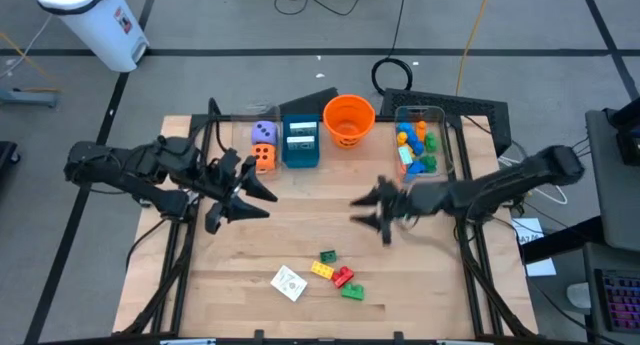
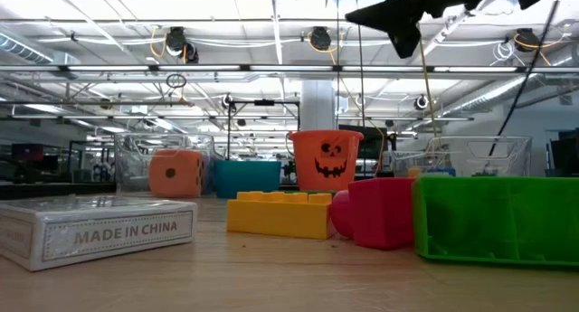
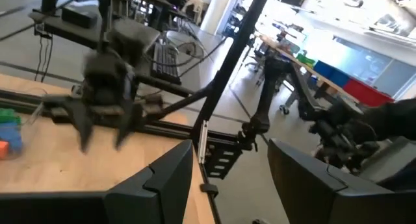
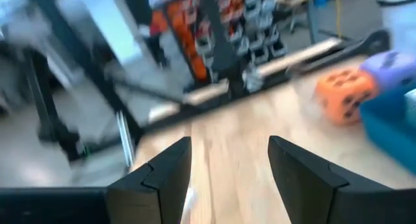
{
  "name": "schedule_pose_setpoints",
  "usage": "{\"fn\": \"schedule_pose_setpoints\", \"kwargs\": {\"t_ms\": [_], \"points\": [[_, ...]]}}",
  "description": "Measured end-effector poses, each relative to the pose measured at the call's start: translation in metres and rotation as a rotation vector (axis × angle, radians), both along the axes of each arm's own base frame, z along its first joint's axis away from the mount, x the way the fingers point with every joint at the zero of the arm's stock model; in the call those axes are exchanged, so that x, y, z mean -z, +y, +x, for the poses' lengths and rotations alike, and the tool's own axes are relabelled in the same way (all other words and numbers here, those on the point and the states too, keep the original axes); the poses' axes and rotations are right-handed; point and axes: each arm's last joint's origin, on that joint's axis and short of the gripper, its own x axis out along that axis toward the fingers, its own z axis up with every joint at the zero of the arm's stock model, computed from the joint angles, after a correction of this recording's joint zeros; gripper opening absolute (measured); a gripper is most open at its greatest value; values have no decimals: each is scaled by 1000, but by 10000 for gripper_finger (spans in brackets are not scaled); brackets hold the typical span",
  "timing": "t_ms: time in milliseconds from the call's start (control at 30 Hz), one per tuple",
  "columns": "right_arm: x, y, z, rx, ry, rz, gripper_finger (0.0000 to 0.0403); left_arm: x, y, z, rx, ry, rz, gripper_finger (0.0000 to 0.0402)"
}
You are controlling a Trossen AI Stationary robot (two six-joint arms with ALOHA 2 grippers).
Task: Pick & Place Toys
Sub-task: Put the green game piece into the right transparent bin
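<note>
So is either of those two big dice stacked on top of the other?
Neither die is on top. The purple one sits behind the orange die, at the back of the table beside the teal box; both rest in a clear bin.

Robotics lab or open industrial workspace; exposed ceiling pipes (image 2: 271,70) and strip lighting overhead; grey carpet floor (image 1: 200,75) marked with dark lines; loose cables (image 1: 395,73) trailing behind the wooden surface (image 1: 300,235); benches and office chairs (image 3: 286,100) beyond.
</note>
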Motion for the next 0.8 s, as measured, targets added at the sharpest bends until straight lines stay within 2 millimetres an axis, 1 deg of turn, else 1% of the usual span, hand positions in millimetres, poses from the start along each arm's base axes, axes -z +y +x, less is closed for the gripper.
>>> {"fn": "schedule_pose_setpoints", "kwargs": {"t_ms": [133,233,367,433,533,667,733,800], "points": [[25,39,25,-75,117,-119,196,1,-5,-1,1,5,3,207],[38,64,46,-138,179,-221,196,1,-9,-2,5,5,4,207],[49,87,72,-213,245,-378,196,1,-13,-3,18,8,2,207],[52,93,81,-234,278,-427,196,1,-14,-3,22,11,-7,207],[55,96,89,-245,304,-462,196,1,-16,-3,30,17,-13,207],[55,97,91,-292,345,-517,196,1,-17,-4,38,21,-13,207],[54,96,92,-357,359,-503,196,2,-17,-4,39,22,-13,207],[57,91,92,-389,404,-429,196,2,-17,-4,38,27,-14,207]]}}
